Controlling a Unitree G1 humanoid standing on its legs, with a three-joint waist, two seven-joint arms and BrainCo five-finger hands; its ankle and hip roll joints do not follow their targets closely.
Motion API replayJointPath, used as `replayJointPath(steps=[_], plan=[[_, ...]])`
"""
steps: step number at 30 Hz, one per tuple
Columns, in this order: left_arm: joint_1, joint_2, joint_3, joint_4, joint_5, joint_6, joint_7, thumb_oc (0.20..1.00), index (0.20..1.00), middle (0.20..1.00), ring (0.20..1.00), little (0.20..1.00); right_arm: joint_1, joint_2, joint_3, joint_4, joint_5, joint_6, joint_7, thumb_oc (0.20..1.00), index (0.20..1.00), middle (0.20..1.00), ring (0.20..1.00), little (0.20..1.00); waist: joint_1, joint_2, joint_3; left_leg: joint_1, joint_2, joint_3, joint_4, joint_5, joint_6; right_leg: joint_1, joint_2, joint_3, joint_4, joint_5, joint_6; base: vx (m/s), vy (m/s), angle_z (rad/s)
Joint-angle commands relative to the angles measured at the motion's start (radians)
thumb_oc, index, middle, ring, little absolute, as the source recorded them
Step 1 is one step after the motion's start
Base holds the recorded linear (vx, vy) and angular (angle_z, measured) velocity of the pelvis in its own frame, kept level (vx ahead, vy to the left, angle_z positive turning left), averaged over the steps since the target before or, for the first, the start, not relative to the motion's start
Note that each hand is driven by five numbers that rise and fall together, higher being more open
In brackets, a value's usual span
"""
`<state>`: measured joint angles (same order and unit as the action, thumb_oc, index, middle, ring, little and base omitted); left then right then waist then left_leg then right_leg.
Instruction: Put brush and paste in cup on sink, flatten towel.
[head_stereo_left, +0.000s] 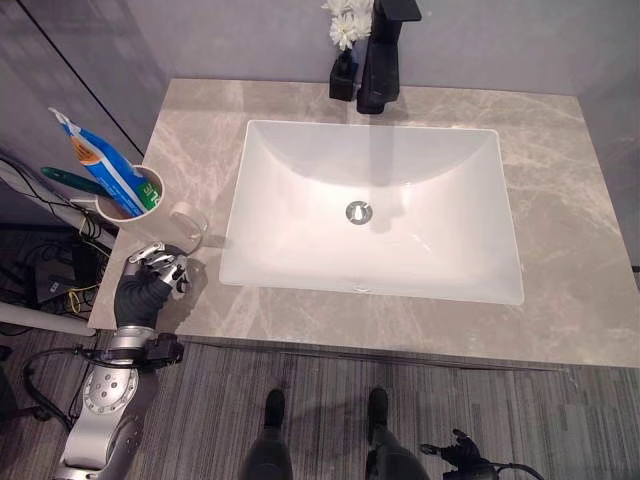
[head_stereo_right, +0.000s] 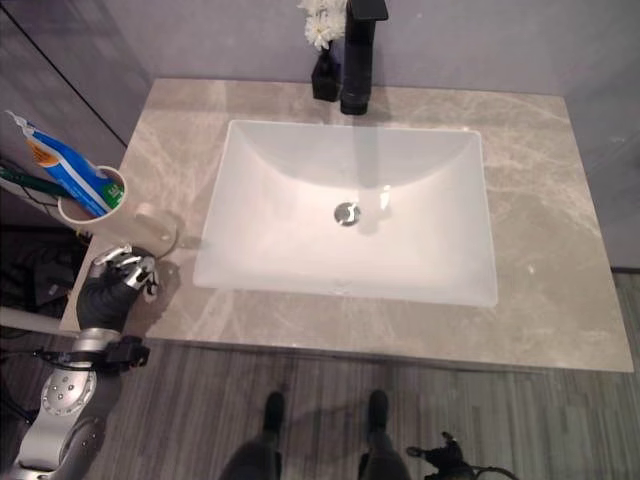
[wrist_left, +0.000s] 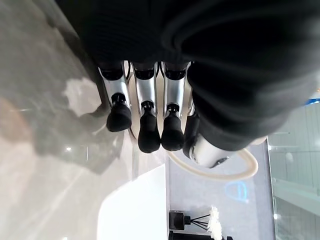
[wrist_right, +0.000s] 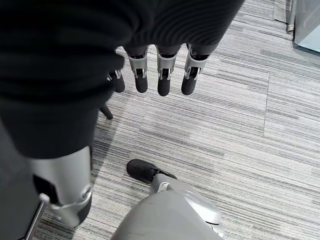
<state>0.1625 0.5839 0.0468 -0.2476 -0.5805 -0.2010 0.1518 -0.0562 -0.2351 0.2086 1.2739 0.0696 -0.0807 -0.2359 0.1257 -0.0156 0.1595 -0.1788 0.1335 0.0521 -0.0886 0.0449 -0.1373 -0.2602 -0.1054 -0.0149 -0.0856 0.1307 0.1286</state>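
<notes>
Left hand (head_stereo_left: 148, 283) hovers, fingers curled, beside round white cup (head_stereo_left: 135, 205).

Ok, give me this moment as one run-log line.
cup: counter's left edge, toothpaste and toothbrush inside | left hand: beside cup, holding nothing | right hand: low over floor, open

My countertop (head_stereo_left: 570, 230) looks like polished grey veined stone; the basin (head_stereo_left: 300, 200) is glossy white ceramic, the tap (head_stereo_left: 380, 55) matt black, the cup (head_stereo_left: 120, 205) smooth cream, the floor (wrist_right: 235, 145) ribbed grey carpet.
</notes>
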Motion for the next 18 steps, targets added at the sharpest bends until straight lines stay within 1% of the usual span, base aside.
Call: replayJointPath(steps=[1,5,10,18], plan=[[-0.036,0.018,0.027,0.02,0.026,-0.036,0.031,0.2,0.2,0.2,0.2,0.2,-0.024,0.013,0.031,-0.019,0.045,0.003,-0.015,1.0,1.0,1.0,1.0,1.0,-0.015,-0.017,-0.009,-0.074,-0.032,0.007,0.001,0.054,0.029,0.035,-0.024,0.004,-0.002,-0.017,0.039,0.0,0.0,0.0],[-0.088,0.027,0.025,0.047,0.048,-0.042,0.048,0.2,0.2,0.2,0.2,0.2,-0.021,0.015,0.028,-0.022,0.053,0.001,-0.015,1.0,1.0,1.0,1.0,1.0,-0.024,-0.016,-0.005,-0.089,-0.031,0.011,0.001,0.057,0.023,0.025,-0.028,-0.007,-0.002,-0.014,0.041,-0.01,-0.019,0.12],[-0.187,0.045,0.025,0.107,0.076,-0.054,0.099,0.2,0.2,0.2,0.2,0.2,-0.016,0.016,0.035,-0.032,0.055,0.001,-0.018,1.0,1.0,1.0,1.0,1.0,-0.034,-0.017,-0.005,-0.105,-0.026,0.014,0.001,0.06,0.016,0.013,-0.03,-0.016,-0.002,-0.012,0.043,0.0,-0.014,0.03],[-0.289,0.056,-0.009,0.166,0.098,-0.06,0.132,0.2,0.2,0.2,0.2,0.2,-0.02,0.014,0.028,-0.032,0.069,0.0,-0.027,1.0,1.0,1.0,1.0,1.0,-0.051,-0.018,-0.005,-0.118,-0.023,0.022,0.001,0.061,0.009,-0.002,-0.033,-0.022,-0.002,-0.008,0.046,0.01,-0.005,0.06]])
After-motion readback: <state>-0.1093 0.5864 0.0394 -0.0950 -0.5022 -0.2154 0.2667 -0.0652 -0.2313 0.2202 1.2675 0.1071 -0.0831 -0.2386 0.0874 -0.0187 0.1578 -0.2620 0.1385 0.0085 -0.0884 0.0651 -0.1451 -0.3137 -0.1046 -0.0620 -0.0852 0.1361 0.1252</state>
